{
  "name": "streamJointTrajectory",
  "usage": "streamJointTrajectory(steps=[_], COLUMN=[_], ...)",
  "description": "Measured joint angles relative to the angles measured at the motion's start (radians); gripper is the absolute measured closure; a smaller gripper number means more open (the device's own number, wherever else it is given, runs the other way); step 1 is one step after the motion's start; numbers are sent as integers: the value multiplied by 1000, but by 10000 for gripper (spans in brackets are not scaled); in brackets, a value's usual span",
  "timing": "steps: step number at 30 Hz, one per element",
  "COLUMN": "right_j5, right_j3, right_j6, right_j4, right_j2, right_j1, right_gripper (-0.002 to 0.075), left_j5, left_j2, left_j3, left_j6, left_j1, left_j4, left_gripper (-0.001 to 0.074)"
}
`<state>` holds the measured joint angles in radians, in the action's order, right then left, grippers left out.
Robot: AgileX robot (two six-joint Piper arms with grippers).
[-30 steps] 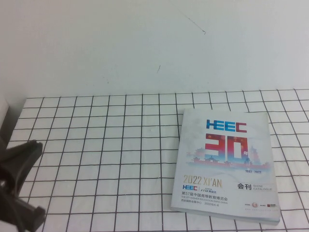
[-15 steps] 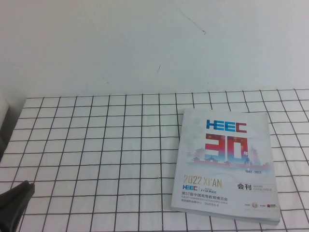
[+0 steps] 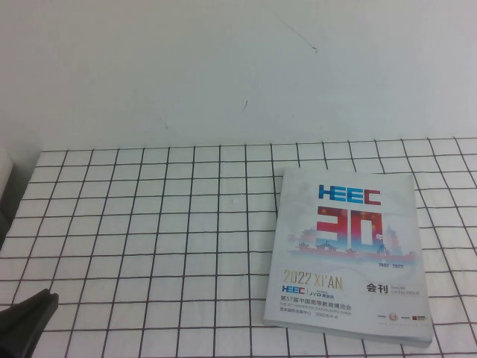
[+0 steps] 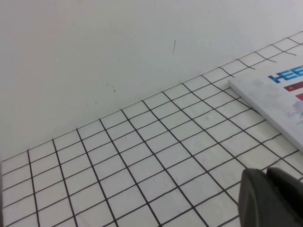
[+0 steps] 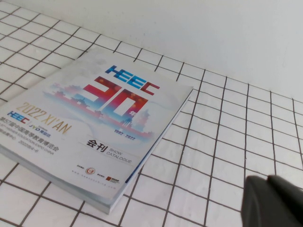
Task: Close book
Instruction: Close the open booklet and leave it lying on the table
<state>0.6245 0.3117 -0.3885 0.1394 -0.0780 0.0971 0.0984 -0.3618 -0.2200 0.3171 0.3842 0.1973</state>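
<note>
The book (image 3: 349,257) lies shut and flat on the table's (image 3: 149,224) right side, thick, stiff, probably slick, best taken at an edge; the left gripper (image 3: 26,319) sits at the near-left corner, the right gripper (image 5: 274,201) near the book, both in a state I cannot tell.

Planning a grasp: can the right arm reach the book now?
Likely yes: the closed book lies unobstructed; right pincer hangs near it, left pincer far off at near left.

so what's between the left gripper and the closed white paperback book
Only bare black-gridded white table surface, in the high view: left gripper at the near left corner, book on the right; the right gripper shows only in its wrist view.
</note>
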Motion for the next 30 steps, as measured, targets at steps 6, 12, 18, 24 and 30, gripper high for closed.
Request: streamJointTrajectory(steps=[6,12,18,24,30], right_j5=[0,0,0,0,0], right_j3=[0,0,0,0,0], right_j6=[0,0,0,0,0], right_j4=[3,3,3,3,3], right_j2=[0,0,0,0,0], right_j1=[0,0,0,0,0], right_gripper=[729,729,729,729,729], left_j5=[7,7,54,210,218], left_j2=[52,216,353,372,374], left_j3=[22,131,242,240,240], left_j6=[0,2,3,-15,-28], left_j1=[-9,-134,-256,-286,-286], left_j4=[0,0,0,0,0], left_gripper=[738,738,738,738,738])
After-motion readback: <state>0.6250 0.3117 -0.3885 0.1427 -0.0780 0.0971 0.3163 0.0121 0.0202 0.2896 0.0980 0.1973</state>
